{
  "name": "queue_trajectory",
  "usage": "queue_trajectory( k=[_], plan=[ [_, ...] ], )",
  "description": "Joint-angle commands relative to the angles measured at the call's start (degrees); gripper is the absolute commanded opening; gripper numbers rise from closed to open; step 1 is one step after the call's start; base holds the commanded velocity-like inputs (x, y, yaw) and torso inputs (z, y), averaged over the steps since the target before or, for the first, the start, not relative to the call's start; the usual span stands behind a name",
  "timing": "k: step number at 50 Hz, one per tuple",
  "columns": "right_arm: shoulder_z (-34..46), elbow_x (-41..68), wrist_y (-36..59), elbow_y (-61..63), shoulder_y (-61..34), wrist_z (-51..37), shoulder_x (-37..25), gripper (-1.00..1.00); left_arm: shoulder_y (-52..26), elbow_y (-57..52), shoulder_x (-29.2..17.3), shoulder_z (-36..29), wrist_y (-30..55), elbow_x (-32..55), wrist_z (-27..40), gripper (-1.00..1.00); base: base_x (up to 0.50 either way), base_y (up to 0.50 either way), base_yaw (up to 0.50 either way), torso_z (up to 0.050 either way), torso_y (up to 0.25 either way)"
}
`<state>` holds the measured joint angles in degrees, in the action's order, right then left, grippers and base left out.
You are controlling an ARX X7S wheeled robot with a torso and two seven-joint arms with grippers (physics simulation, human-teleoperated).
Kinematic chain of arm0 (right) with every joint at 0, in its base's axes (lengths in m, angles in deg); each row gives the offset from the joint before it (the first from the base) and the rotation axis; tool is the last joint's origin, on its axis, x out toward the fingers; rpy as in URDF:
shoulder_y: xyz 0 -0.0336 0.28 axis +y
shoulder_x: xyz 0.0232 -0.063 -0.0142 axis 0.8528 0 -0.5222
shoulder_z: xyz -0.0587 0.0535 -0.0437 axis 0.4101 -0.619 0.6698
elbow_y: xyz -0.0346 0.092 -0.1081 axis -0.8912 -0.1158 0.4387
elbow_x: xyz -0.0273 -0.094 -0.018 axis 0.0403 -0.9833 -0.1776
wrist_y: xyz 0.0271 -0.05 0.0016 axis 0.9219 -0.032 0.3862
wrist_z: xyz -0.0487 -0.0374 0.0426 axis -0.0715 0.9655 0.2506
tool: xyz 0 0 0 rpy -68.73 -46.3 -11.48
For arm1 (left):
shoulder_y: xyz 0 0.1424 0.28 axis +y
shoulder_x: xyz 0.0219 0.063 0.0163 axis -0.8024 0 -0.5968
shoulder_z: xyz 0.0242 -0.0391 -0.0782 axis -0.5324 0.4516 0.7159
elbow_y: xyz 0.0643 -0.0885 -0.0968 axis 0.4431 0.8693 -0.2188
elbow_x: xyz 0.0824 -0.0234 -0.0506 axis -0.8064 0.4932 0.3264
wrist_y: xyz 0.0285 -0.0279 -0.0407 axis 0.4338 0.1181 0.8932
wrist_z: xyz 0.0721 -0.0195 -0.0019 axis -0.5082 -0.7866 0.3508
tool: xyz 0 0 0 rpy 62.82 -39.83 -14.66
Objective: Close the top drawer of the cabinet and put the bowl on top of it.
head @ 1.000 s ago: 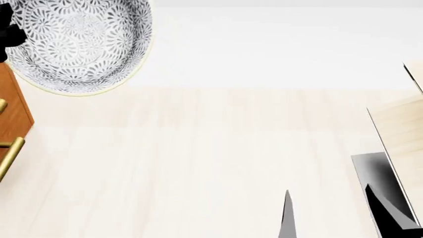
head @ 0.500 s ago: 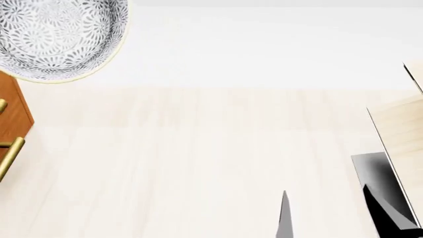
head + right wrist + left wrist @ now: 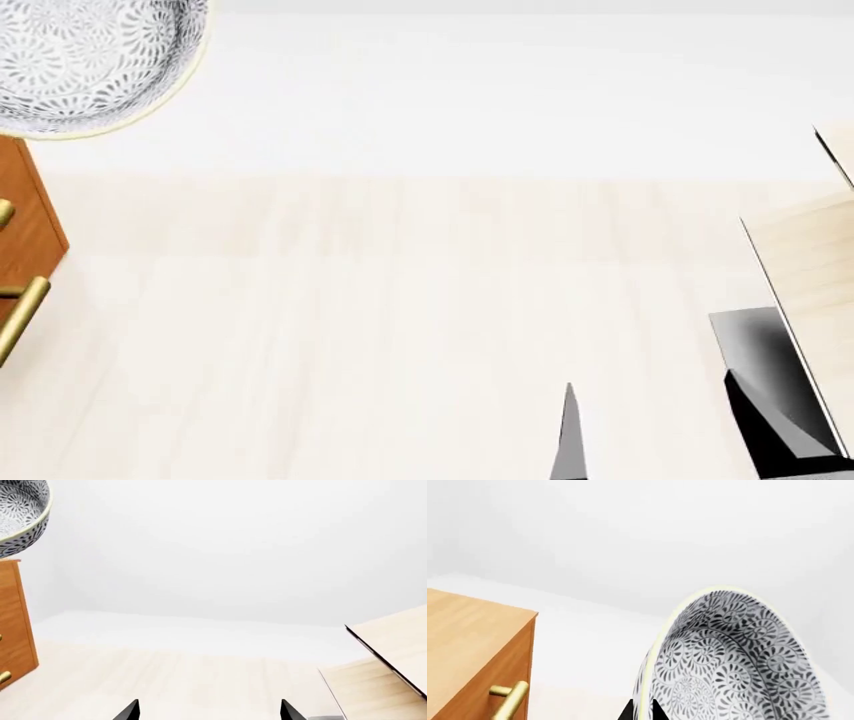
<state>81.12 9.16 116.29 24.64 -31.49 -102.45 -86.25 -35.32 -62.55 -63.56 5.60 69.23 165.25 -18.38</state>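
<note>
We hold the bowl (image 3: 737,660) by its rim in our left gripper (image 3: 642,711), whose dark fingertips pinch the pale edge, one on each side of the wall. In the left wrist view the bowl is tipped up on edge, its patterned inside facing out, and it hangs beside and above the top corner of the cabinet (image 3: 477,645), apart from the wood. One brass handle (image 3: 510,697) juts from the cabinet's front; we cannot tell from here how far the top drawer sits in or out.

From the head view the bowl (image 3: 87,60) shows at the upper left, over the cabinet's edge (image 3: 34,225).

Our right gripper (image 3: 208,711) hangs over the pale wooden floor (image 3: 400,330), its two dark fingertips spread wide with nothing between them. A pale wood structure (image 3: 393,645) stands at its side.
</note>
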Motion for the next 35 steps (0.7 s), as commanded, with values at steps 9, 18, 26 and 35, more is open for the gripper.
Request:
queue_trajectory(
  k=[9, 18, 26, 35],
  plan=[
    [0.6, -0.5, -0.8, -0.8, 0.1, 0.5, 0.1, 1.00, 0.0, 2.2, 0.0, 1.2, -1.4, -0.7, 3.2, -1.00, 0.00, 0.00, 0.00, 0.000, 0.001],
    [0.2, -1.0, -1.6, -1.2, 1.0, 1.0, 0.1, 1.00, -1.1, 3.2, 0.3, 1.0, -1.2, -0.6, 4.3, -1.00, 0.00, 0.00, 0.00, 0.000, 0.000],
    [0.3, -1.1, -1.8, -1.3, 1.2, 1.0, 0.0, 1.00, -1.7, 4.3, 0.1, 0.8, -2.0, -2.0, 5.2, -1.00, 0.00, 0.00, 0.00, 0.000, 0.001],
    [0.4, -1.8, -2.4, -1.7, 1.9, 1.5, 0.1, 1.00, -2.0, 4.6, -0.4, 0.7, -2.2, -2.8, 6.3, -1.00, 0.00, 0.00, 0.00, 0.000, 0.000]
  ],
)
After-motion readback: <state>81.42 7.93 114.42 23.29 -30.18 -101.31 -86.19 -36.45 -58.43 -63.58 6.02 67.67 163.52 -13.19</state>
